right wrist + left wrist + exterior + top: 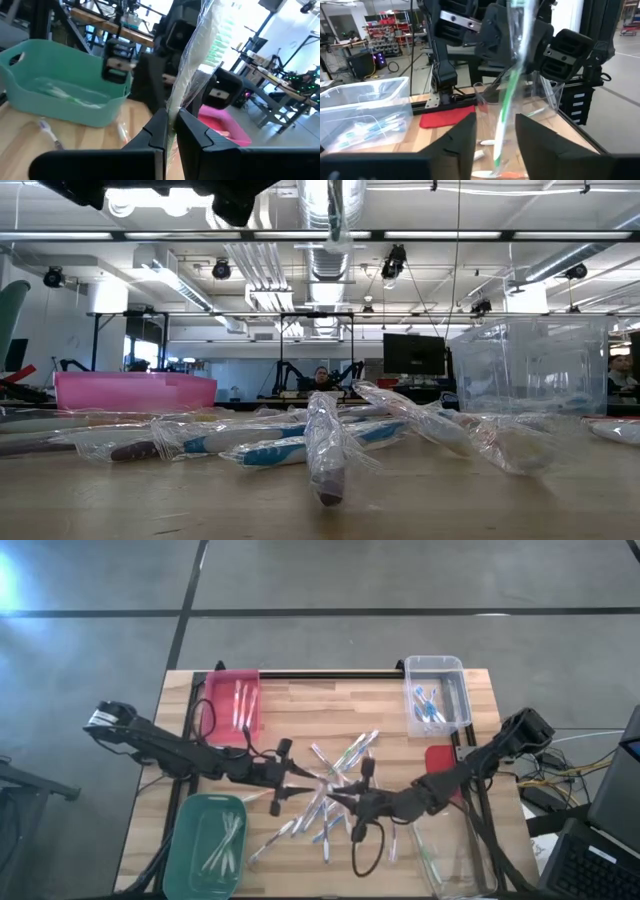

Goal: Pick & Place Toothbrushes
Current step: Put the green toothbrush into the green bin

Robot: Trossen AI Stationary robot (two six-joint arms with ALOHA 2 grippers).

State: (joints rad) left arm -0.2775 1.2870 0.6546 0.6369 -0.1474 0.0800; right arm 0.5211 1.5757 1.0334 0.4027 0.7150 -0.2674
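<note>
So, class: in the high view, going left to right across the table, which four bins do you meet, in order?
Green bin → pink bin → clear bin holding blue toothbrushes → clear bin at the table's lower right corner.

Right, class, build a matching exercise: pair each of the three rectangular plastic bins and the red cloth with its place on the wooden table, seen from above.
Things:
1. pink rectangular plastic bin
2. green rectangular plastic bin
3. clear rectangular plastic bin
4. red cloth

Places:
A. far right corner
B. near left corner
C. right side, under the right arm
D. far left corner

Pairs: 1-D, 2-B, 3-A, 4-C
</note>
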